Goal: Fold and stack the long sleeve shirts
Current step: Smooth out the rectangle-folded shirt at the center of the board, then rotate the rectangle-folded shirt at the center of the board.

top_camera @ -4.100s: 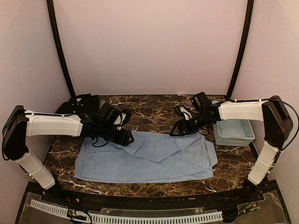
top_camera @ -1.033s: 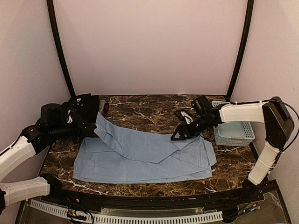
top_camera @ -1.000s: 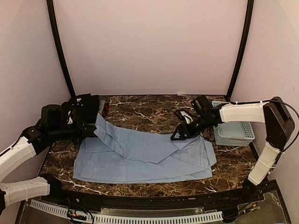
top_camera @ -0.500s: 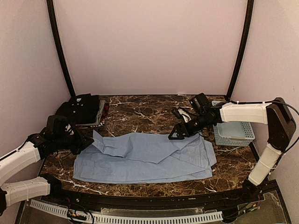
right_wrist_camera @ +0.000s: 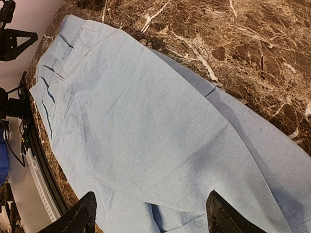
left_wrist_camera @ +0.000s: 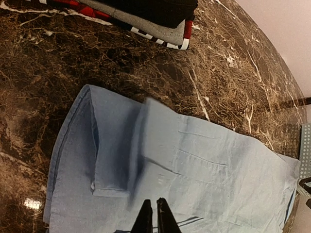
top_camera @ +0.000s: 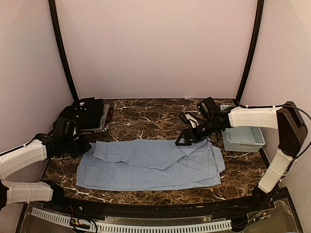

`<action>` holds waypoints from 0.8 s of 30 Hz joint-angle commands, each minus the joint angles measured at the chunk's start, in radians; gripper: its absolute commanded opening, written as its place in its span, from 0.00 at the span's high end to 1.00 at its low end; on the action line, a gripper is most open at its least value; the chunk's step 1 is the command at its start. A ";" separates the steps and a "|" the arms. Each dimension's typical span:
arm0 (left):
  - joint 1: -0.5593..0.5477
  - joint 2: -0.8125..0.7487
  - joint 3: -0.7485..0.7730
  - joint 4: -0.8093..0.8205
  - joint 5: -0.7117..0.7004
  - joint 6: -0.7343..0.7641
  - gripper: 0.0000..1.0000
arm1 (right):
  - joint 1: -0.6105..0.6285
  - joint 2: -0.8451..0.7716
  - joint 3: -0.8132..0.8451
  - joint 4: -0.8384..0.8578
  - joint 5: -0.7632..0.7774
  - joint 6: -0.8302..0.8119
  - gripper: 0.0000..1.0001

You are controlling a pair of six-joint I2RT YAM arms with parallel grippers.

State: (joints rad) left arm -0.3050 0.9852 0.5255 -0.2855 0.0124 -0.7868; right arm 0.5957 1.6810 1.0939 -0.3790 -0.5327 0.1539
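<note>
Light blue shirt (top_camera: pixel 150 165): lay flat on the near half of the marble table (top_camera: pixel 146 116), partly folded and not yet a compact stackable shape.
Long axis: ran left to right, parallel to the near edge.
Left end: a sleeve fold (left_wrist_camera: pixel 112 145) was doubled over onto the body; its edge was blurred in the left wrist view.
Black shirt (top_camera: pixel 87 109): sat folded at the far left corner on a red, white and grey cloth (left_wrist_camera: pixel 165 36), just beyond the blue shirt's left end and not touching it.
Left gripper (left_wrist_camera: pixel 154 216): sat at the blue shirt's left end and pointed right along it. Its fingers were pressed almost together. A blurred ridge of cloth ran up to them, but I couldn't tell whether any was pinched.
Right gripper (right_wrist_camera: pixel 151 213): sat over the far edge, right of centre. Its jaws were spread wide with nothing between them, and the cloth lay right under them.
Key relation: the shirt spanned between the two grippers. The left end was nearer the left arm. The far edge and right end were nearer the right arm.
Likely next: probably a lengthwise fold, each arm taking its own end. The right would have to drop onto the edge and close first.
Basket (top_camera: pixel 243 141): pale blue lattice, at the far right just past the right end of the shirt.
</note>
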 commanded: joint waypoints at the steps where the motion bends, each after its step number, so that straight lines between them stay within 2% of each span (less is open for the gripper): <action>1: 0.009 -0.018 -0.016 -0.030 -0.075 0.052 0.95 | 0.008 -0.001 0.003 -0.014 0.028 -0.012 0.26; 4: 0.008 -0.043 -0.026 -0.040 -0.094 0.052 0.92 | 0.008 0.000 0.012 -0.026 0.041 -0.014 0.26; 7: 0.009 -0.053 -0.024 -0.034 -0.112 0.073 0.84 | 0.008 -0.004 0.019 -0.033 0.058 -0.006 0.26; 10: 0.009 -0.032 -0.025 0.043 -0.011 0.110 0.78 | 0.009 -0.019 0.009 -0.029 0.058 0.013 0.26; 16: -0.003 0.122 -0.018 0.211 0.205 0.155 0.63 | 0.055 -0.028 -0.045 0.004 0.084 0.071 0.26; 20: -0.044 0.206 0.002 0.279 0.239 0.185 0.51 | 0.059 -0.047 -0.111 0.025 0.110 0.125 0.26; 24: -0.109 0.305 0.031 0.324 0.236 0.209 0.47 | 0.059 -0.020 -0.146 0.021 0.192 0.151 0.26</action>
State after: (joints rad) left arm -0.3592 1.2274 0.5201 -0.0467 0.2050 -0.6243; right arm 0.6525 1.6638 0.9794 -0.3824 -0.4267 0.2550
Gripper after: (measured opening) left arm 0.522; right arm 0.741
